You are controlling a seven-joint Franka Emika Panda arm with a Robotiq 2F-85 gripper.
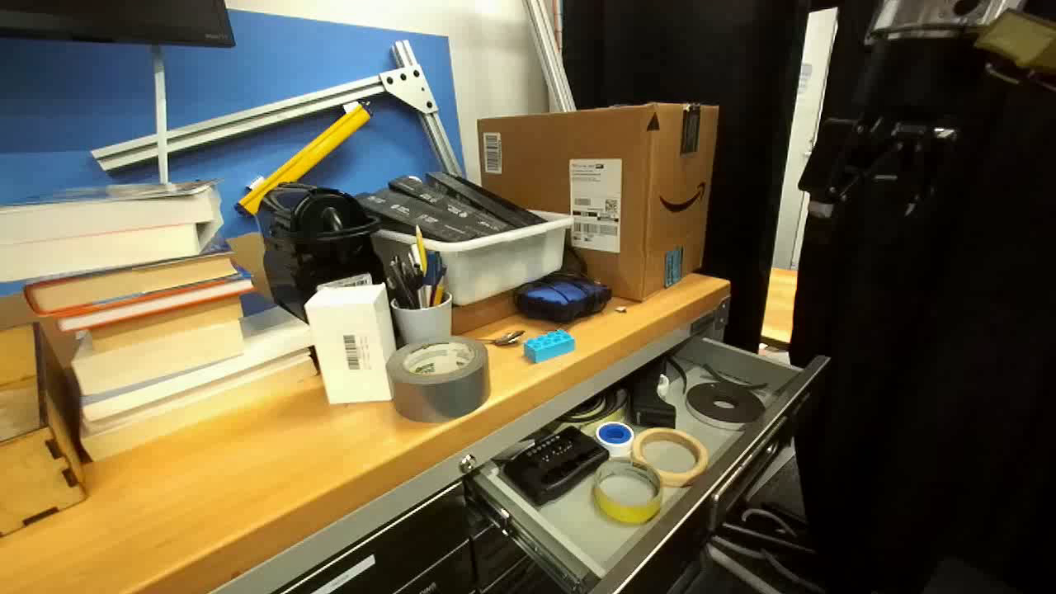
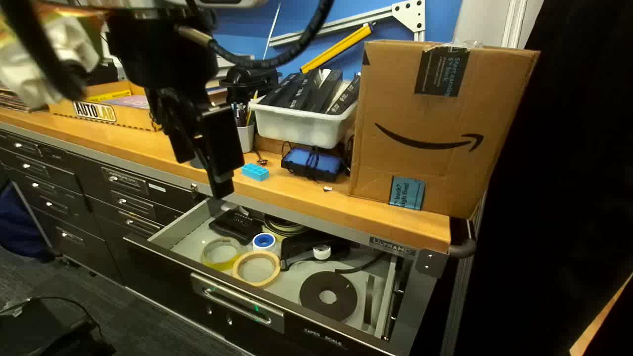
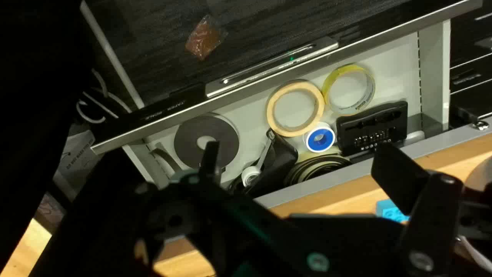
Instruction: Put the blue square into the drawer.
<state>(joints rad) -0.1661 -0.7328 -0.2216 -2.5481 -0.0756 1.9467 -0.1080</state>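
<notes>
Gripper (image 3: 300,163): mostly matt. Below it: drawer (image 3: 434,73), smooth painted metal; benchtop (image 1: 239,462), smooth wood, slight sheen; blue square (image 1: 549,346), studded plastic.

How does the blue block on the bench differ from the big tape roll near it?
The blue block is bright light blue; the tape roll is grey. The block is rectangular with studs on top; the roll is round. The block is clearly smaller than the roll. Both rest on the wooden benchtop.
</notes>
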